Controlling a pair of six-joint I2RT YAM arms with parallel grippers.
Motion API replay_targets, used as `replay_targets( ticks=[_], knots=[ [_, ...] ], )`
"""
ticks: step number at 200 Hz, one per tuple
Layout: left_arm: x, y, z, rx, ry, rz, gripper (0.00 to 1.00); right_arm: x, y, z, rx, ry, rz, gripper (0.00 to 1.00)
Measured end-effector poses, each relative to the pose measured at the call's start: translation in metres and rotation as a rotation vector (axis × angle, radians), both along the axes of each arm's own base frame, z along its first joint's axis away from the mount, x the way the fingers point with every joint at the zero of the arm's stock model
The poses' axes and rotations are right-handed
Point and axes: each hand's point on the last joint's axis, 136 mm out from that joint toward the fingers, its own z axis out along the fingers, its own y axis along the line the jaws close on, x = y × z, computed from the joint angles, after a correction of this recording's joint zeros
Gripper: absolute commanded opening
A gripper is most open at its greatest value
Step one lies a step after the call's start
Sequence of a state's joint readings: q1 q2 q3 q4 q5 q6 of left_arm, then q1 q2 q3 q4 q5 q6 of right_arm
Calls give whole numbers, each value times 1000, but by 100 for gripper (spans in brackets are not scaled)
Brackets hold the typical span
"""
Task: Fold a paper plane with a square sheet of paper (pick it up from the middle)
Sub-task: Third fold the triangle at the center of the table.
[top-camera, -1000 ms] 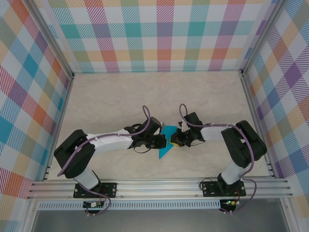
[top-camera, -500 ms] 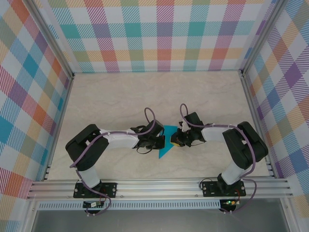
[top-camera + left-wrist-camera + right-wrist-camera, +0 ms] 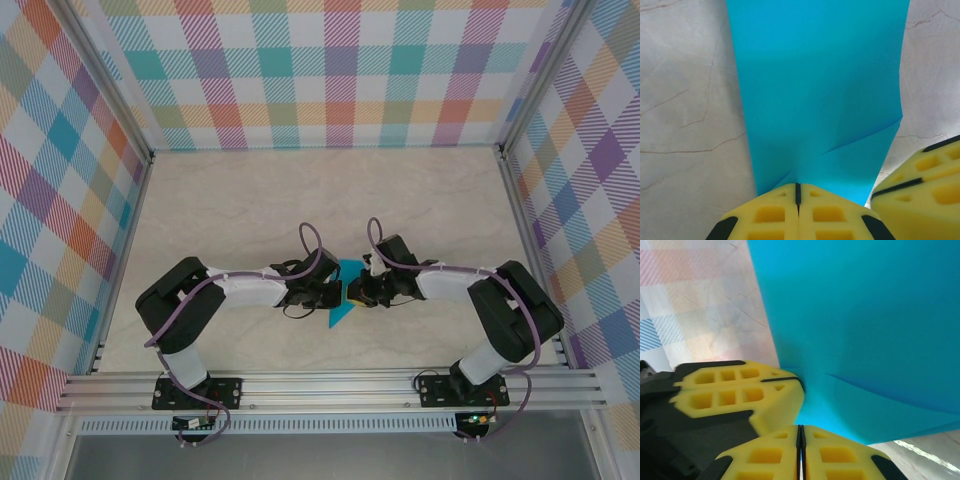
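The creased square sheet of paper (image 3: 339,310) sits between the two arms, near the middle of the desk (image 3: 230,200). The left fingers (image 3: 772,220) clench its near edge. The right fingers (image 3: 837,456), just beside them, are slightly open at the same sheet.

Seen from above, the middle of the thin teal-blue sheet of paper (image 3: 337,314) is hidden beneath the left end effector (image 3: 333,293) and the right end effector (image 3: 352,293). In both wrist views it runs off the top edge, and its near edge disappears behind yellow fingers (image 3: 770,215).
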State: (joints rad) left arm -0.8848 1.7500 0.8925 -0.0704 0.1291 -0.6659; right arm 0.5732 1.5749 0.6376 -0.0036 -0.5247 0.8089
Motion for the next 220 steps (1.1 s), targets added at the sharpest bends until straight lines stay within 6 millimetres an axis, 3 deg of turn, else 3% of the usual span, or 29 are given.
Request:
replay_targets(
  ticks=[33,97,136,170,220],
  knots=[
    [-1,0,0,0,0,-2,0,-9,-5,-20,-46,53,-8,10],
    [0,0,0,-8,-8,-2,0,-6,-8,-17,-73,46,-21,11],
    [0,0,0,-9,-9,-2,0,13,-14,-9,-78,7,-60,9],
    [0,0,0,-9,-9,-2,0,18,-22,-20,-104,25,-82,9],
    [0,0,1,-5,-16,-2,0,24,-26,-18,-95,18,-91,10]
  ],
)
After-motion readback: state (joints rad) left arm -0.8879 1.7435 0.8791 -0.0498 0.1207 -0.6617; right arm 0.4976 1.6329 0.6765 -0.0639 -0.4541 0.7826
